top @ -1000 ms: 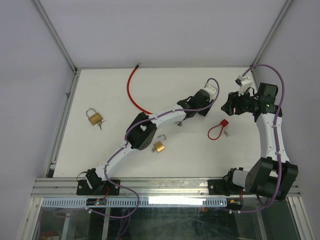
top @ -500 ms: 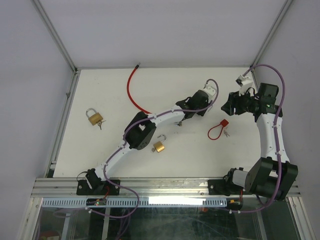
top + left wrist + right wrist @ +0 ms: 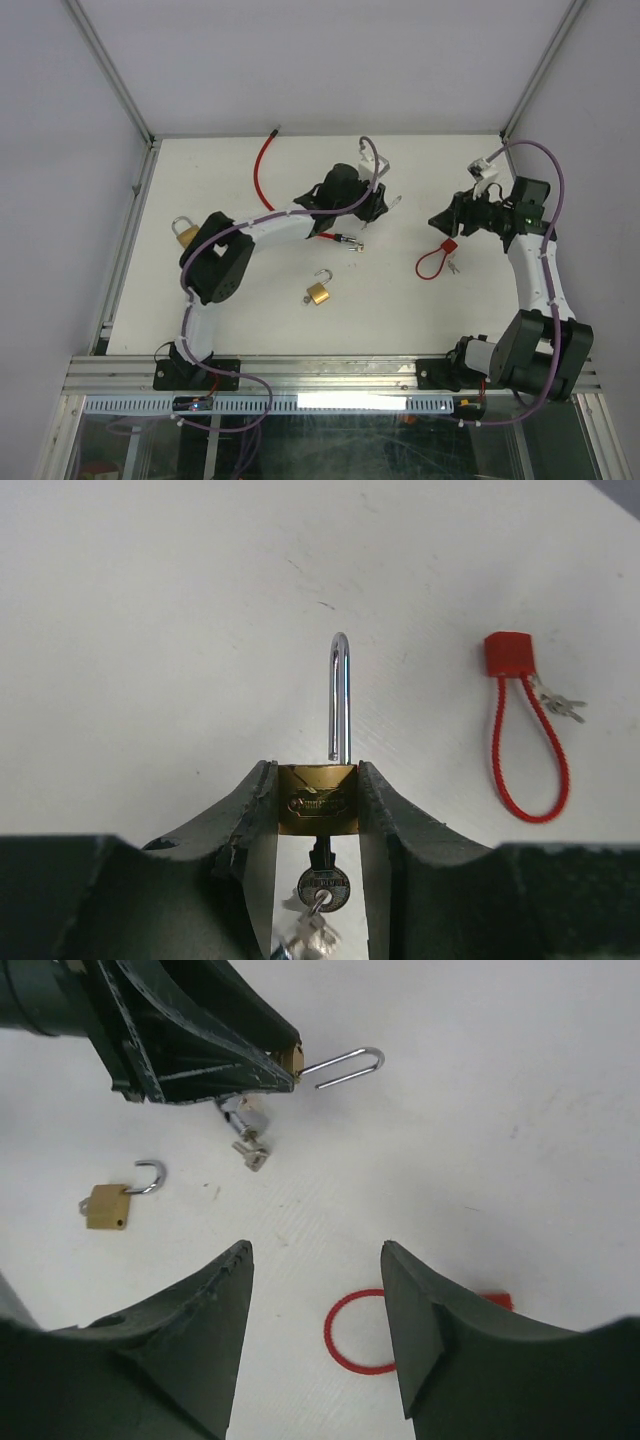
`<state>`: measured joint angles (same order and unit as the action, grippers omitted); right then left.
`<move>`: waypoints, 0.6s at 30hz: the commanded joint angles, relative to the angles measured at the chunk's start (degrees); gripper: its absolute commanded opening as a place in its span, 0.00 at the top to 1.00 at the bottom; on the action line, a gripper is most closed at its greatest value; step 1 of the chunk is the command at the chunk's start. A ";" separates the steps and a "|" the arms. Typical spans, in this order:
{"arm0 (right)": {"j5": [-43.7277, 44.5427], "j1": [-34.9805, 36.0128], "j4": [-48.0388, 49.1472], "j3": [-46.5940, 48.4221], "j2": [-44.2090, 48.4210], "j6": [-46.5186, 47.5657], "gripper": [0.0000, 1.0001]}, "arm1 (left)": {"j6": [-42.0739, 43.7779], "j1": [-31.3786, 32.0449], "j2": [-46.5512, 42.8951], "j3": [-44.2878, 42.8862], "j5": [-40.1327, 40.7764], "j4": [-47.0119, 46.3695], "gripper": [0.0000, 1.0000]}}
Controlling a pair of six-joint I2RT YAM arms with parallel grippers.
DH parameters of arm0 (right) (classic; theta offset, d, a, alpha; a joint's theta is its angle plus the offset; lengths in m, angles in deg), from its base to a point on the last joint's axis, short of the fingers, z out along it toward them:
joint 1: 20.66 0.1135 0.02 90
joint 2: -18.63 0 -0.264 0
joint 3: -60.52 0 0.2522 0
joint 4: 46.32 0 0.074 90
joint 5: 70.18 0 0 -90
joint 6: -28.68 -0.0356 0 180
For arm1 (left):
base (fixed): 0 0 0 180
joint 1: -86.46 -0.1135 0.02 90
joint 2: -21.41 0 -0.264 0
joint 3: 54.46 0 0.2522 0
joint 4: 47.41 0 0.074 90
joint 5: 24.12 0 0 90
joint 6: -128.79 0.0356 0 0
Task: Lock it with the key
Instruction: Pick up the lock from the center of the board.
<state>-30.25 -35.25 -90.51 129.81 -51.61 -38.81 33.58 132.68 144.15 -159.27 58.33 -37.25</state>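
Brass padlock (image 3: 317, 798) is gripped by its body in the left tool (image 3: 315, 770), at about 2 o'clock from the centre of the bench (image 3: 260, 330). Its shackle is pointed away from the tool, and a key (image 3: 322, 885) is seated in the keyhole. Right tool (image 3: 315, 1260) is open with nothing between its fingers, at 3 o'clock of the padlock. Red cable lock (image 3: 432, 262) is seen near 4 o'clock, small open padlock (image 3: 319, 291) at 6 o'clock, and another padlock (image 3: 185, 232) at 9 o'clock.

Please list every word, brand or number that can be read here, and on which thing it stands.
No text can be read.
On the padlock: an oval stamp, too blurred to read.
On the key: a mark on its head, too small to read.
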 commanded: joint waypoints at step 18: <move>-33.35 7.90 -17.87 -5.47 -2.16 64.25 0.34 | 7.96 -1.24 -28.17 29.83 -30.73 -13.34 0.97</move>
<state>-58.66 -28.25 -90.93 118.84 -49.66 1.80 39.85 131.41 121.54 -130.99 32.52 -46.93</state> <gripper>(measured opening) 0.671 0.318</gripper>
